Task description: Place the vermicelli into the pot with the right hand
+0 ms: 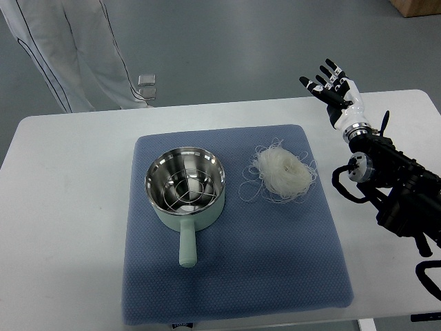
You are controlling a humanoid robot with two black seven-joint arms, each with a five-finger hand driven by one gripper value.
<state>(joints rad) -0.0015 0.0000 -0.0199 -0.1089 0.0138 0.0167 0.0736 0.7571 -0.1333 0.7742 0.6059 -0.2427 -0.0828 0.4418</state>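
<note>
Right hand [329,84] is seen raised over the far right edge of the table [62,207], fingers spread wide and holding nothing; its arm enters from the picture's right. Vermicelli [281,172] is found as a loose, roughly round nest on the blue mat [234,276], no clear long axis, stray strands fanned about it. It lies nearer the robot and to the left of the fingers, well apart from them. The pot [185,187] stands just left of the nest, upright, handle pointing toward the robot. Inside, only a wire rack is seen; no noodles. Left hand is not in view. A person's legs [62,48] are noted beyond the far edge.
</note>
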